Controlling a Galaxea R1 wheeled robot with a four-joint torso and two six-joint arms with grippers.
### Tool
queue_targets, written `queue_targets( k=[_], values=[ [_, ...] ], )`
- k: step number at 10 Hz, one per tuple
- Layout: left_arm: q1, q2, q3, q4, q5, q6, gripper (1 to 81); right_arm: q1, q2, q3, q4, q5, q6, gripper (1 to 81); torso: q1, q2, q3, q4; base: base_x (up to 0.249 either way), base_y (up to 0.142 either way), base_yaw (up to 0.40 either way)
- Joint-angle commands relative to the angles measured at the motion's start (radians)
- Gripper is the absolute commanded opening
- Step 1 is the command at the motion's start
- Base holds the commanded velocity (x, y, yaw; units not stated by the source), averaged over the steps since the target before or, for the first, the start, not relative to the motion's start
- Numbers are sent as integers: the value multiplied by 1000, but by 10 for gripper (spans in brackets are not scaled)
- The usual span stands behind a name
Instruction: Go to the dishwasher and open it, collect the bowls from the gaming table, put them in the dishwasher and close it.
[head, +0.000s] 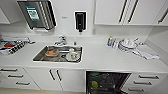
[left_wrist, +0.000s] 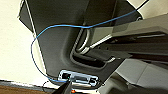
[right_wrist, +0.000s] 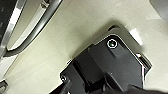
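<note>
The dishwasher (head: 113, 78) stands open under the white counter, low and right of middle in the head view, with its dark inside and racks showing. Two bowls sit at the left side of its rack: a bright green bowl (head: 94, 74) further back and a pale yellow-green bowl (head: 94, 84) nearer to me. The gaming table is out of view. In the left wrist view, parts of my own dark body and a blue cable (left_wrist: 37, 37) hang over pale floor. The right wrist view looks down on cream floor beside a curved metal rail (right_wrist: 30, 27).
A steel sink (head: 40, 58) with a faucet (head: 61, 40) holds several dishes. White dishes (head: 127, 45) and bottles (head: 111, 41) stand on the counter at right. White cabinet doors (head: 56, 78) and drawers (head: 15, 75) flank the dishwasher. A black dispenser (head: 80, 21) hangs on the wall.
</note>
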Motion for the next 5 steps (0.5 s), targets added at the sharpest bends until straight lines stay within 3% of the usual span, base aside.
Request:
queue_targets(
  k=[1, 3, 4, 5],
  values=[
    [10, -7, 4, -8, 38, -2, 811, 62, -43, 12, 56, -55, 5, 811, 63, -98, 0, 0, 0, 0, 0],
    [10, -7, 4, -17, 38, -2, 811, 62, -35, 10, 66, -56, 5, 811, 108, -169, -52, 0, 0, 0, 0],
    [12, -9, 4, -17, 38, -2, 811, 56, -31, 3, 76, -55, 7, 811, 188, -294, -7, 0, 0, 0, 0],
    [10, -7, 4, -19, 38, -2, 811, 51, -26, -6, 109, -55, 7, 811, 143, -225, -17, 0, 0, 0, 0]
  ],
)
